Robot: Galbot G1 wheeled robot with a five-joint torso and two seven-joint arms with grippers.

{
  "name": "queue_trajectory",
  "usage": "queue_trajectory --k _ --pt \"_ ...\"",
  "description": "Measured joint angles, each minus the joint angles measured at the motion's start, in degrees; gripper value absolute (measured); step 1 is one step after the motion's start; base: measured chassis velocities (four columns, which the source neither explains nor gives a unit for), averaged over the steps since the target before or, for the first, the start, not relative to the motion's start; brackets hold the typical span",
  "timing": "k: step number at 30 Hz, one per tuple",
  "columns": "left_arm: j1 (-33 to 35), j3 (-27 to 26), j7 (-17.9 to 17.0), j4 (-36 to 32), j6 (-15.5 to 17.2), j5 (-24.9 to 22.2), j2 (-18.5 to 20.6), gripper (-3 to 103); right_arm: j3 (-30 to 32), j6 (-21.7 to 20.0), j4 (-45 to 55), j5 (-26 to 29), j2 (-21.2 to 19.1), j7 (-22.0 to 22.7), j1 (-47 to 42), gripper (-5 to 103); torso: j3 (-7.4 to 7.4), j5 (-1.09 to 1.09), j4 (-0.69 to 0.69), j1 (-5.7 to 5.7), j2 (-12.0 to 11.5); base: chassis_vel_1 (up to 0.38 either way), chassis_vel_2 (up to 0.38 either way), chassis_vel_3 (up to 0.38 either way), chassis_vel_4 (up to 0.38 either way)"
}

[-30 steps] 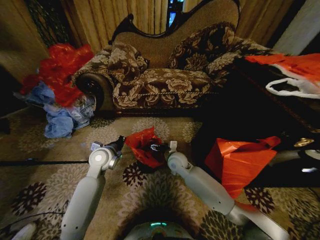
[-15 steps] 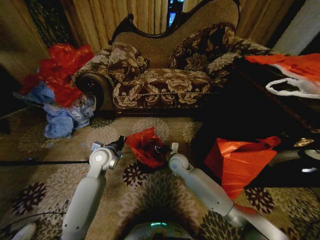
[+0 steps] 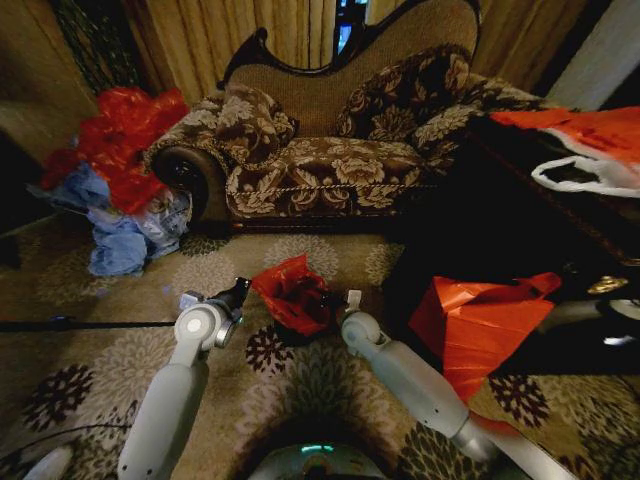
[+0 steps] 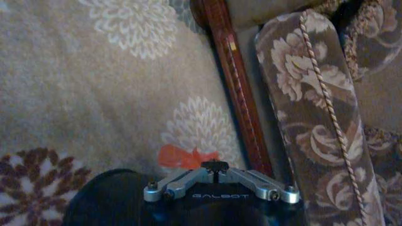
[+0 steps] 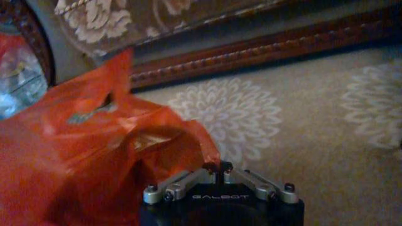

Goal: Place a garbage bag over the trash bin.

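The floral sofa (image 3: 330, 150), upholstered in brown brocade with a carved dark wood frame, fills the head view from 10 to 1 o'clock. Below it spreads a beige carpet (image 3: 120, 300) patterned with pale and maroon chrysanthemums. At 9 o'clock lies a crumpled heap of red and blue bags (image 3: 115, 180). A glossy red-orange plastic bag (image 3: 475, 325) stands creased at 4 o'clock.

At centre, the garbage bag (image 3: 293, 292), thin, shiny and wrinkled, drapes over the trash bin (image 3: 290, 330), hiding almost all of its matte black wall.

The right gripper (image 3: 335, 297) is clamped together on the bag's edge at 3 o'clock. The left gripper (image 3: 240, 290) is likewise pinched on a scrap of red film at 9 o'clock.
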Motion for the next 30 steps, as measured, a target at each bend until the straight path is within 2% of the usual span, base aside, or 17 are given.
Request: queue_trajectory --k 8,15,20,22,23,24,30 --pt "2.03 -2.63 -0.16 -1.73 0.09 -0.88 1.09 0 0.65 0.48 1.59 -1.40 -1.46 1.43 0.35 0 0.00 0.00 0.00 0.00 0.00 0.000 0.000 0.000 0.000" --pt "2.07 -3.74 -0.19 -0.55 0.15 -0.17 1.32 0 1.54 0.75 -0.82 -2.47 -0.36 0.42 1.21 0 0.00 0.00 -0.01 0.00 0.00 0.000 0.000 0.000 0.000" --pt "1.92 -3.91 1.26 4.18 1.11 2.81 0.38 0 2.28 1.16 -5.66 -4.80 0.98 -2.18 2.02 0 0.00 0.00 0.00 0.01 0.00 0.000 0.000 0.000 0.000" --pt "1.89 -3.41 2.25 7.08 1.29 4.96 -0.63 0 2.82 1.66 -9.61 -8.32 1.74 -5.09 2.66 0 0.00 0.00 0.01 0.00 0.00 0.000 0.000 0.000 0.000" --pt "1.89 -3.41 2.25 7.08 1.29 4.96 -0.63 0 2.82 1.66 -9.61 -8.32 1.74 -5.09 2.66 0 0.00 0.00 0.01 0.00 0.00 0.000 0.000 0.000 0.000" --pt "1.70 -3.18 2.68 8.11 1.31 5.44 -1.12 0 3.18 1.66 -11.46 -9.95 1.95 -7.03 2.94 0 0.00 -0.01 0.01 0.01 0.00 0.000 0.000 0.000 0.000" --pt "0.33 -0.73 4.60 11.81 1.39 7.47 -2.39 0 3.57 1.40 -16.29 -13.95 2.05 -12.34 3.75 0 0.00 0.02 0.00 0.01 0.00 0.000 0.000 0.000 0.000"
